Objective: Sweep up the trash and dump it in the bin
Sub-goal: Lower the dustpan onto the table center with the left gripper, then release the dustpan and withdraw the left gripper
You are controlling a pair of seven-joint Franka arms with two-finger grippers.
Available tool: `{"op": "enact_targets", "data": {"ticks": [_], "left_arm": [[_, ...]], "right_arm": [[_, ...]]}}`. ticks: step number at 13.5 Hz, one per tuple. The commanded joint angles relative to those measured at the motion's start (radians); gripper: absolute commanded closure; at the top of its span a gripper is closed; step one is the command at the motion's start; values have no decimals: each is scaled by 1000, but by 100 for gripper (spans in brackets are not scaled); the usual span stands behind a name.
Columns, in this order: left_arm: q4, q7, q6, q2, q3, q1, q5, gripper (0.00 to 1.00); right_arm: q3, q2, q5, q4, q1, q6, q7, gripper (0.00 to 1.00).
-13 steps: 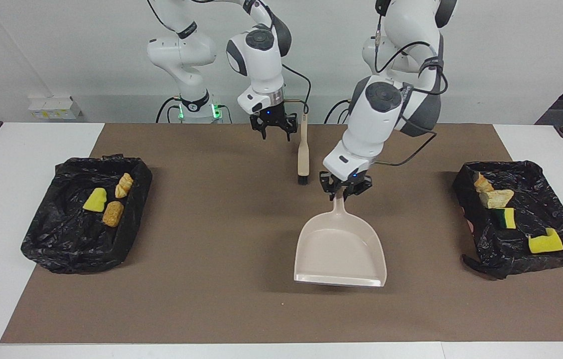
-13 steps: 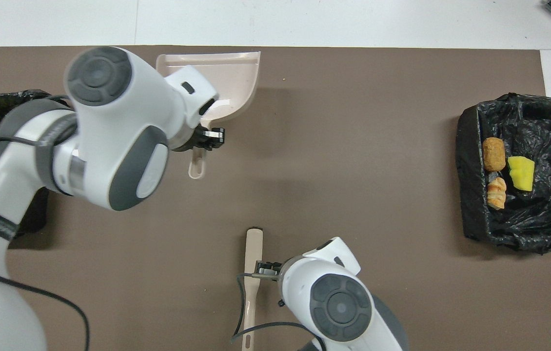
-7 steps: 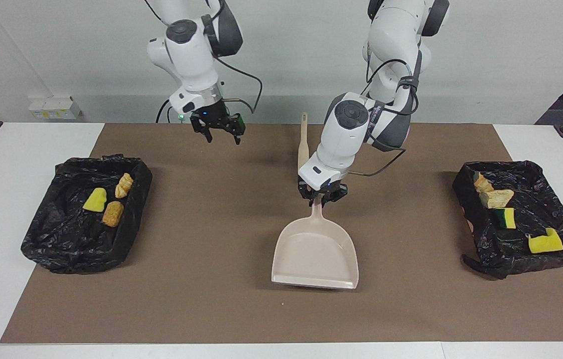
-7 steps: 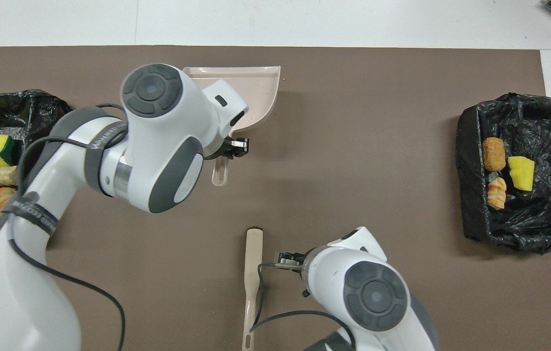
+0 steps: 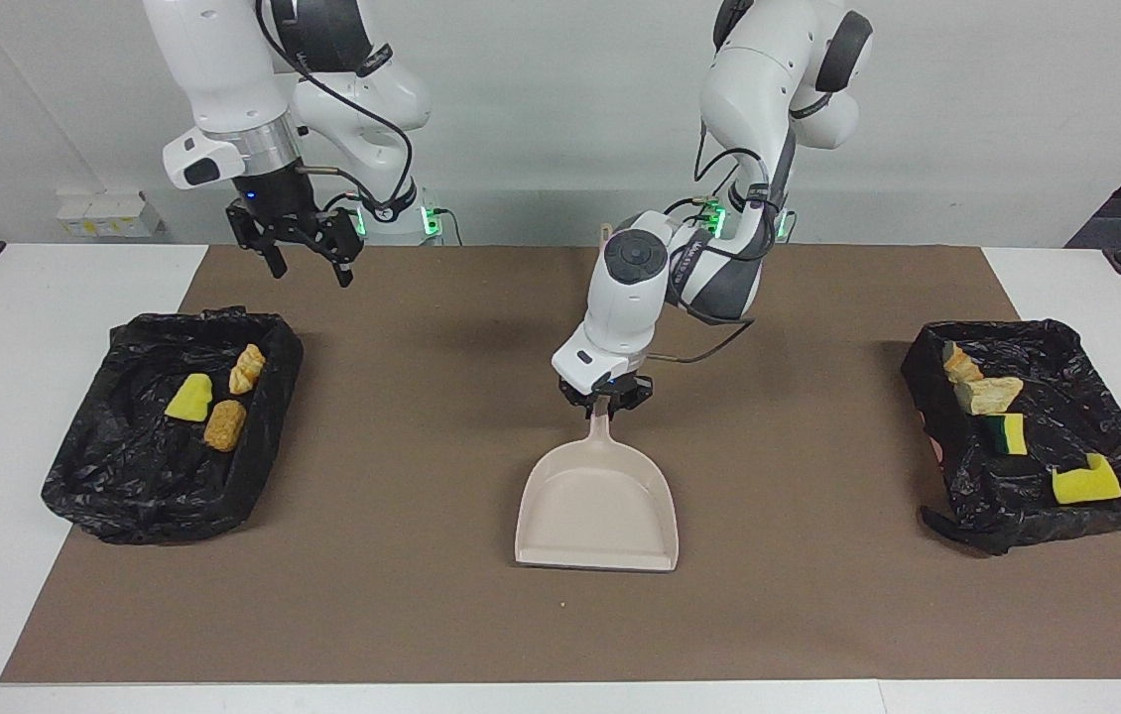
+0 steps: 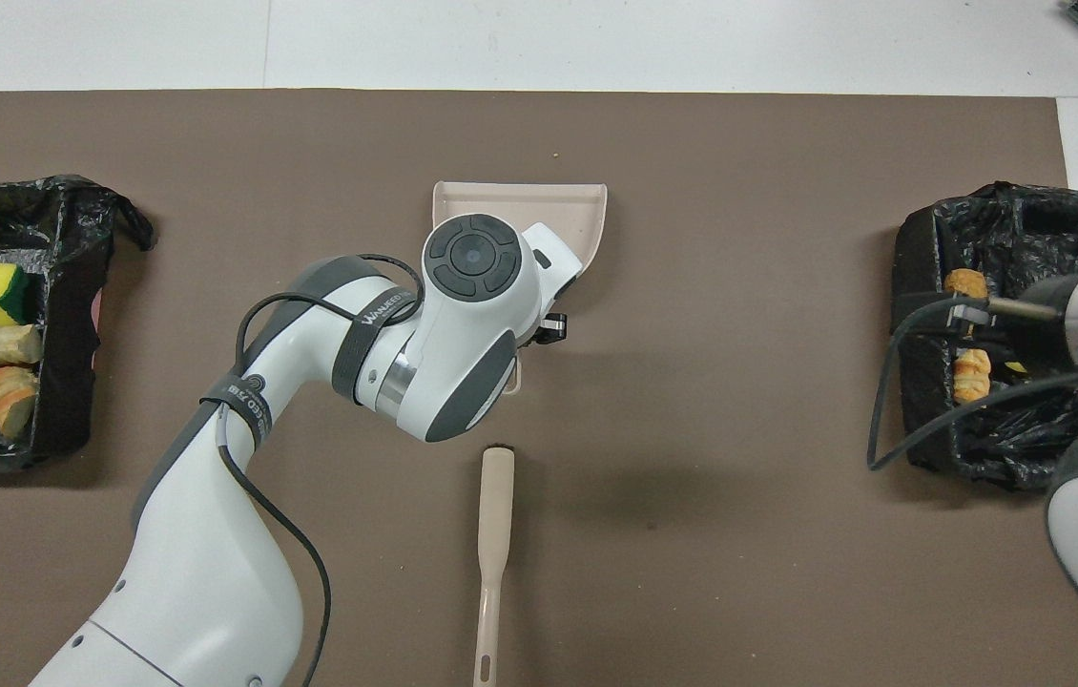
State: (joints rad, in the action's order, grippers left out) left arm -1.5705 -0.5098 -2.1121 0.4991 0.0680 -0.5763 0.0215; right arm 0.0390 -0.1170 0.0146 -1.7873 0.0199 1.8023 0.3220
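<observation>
Our left hand (image 5: 606,399) holds the dustpan (image 5: 597,514) handle tight, mid-surface. Our right hand (image 5: 298,248) hangs open and empty high up by the bin on our right. All trash (image 5: 213,395) sits in both bins. We should set the dustpan down gently, flat.

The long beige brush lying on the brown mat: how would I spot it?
Start at the brown mat and find the beige plastic dustpan at its middle. The long beige brush lies alone on the mat, nearer the robots than the dustpan, a slim stick with dark bristles at one end.
</observation>
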Motion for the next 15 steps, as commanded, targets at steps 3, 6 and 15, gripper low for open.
{"op": "enact_targets", "data": {"ticks": [3, 6, 15], "left_arm": [[21, -49, -3, 0, -22, 6, -26, 0], [15, -33, 82, -80, -22, 91, -29, 0], [-29, 235, 302, -249, -57, 306, -34, 0]], "right_arm": [[-10, 201, -91, 344, 2, -178, -26, 0], [-16, 200, -91, 371, 2, -208, -27, 0], [-1, 105, -38, 306, 0, -285, -27, 0]]}}
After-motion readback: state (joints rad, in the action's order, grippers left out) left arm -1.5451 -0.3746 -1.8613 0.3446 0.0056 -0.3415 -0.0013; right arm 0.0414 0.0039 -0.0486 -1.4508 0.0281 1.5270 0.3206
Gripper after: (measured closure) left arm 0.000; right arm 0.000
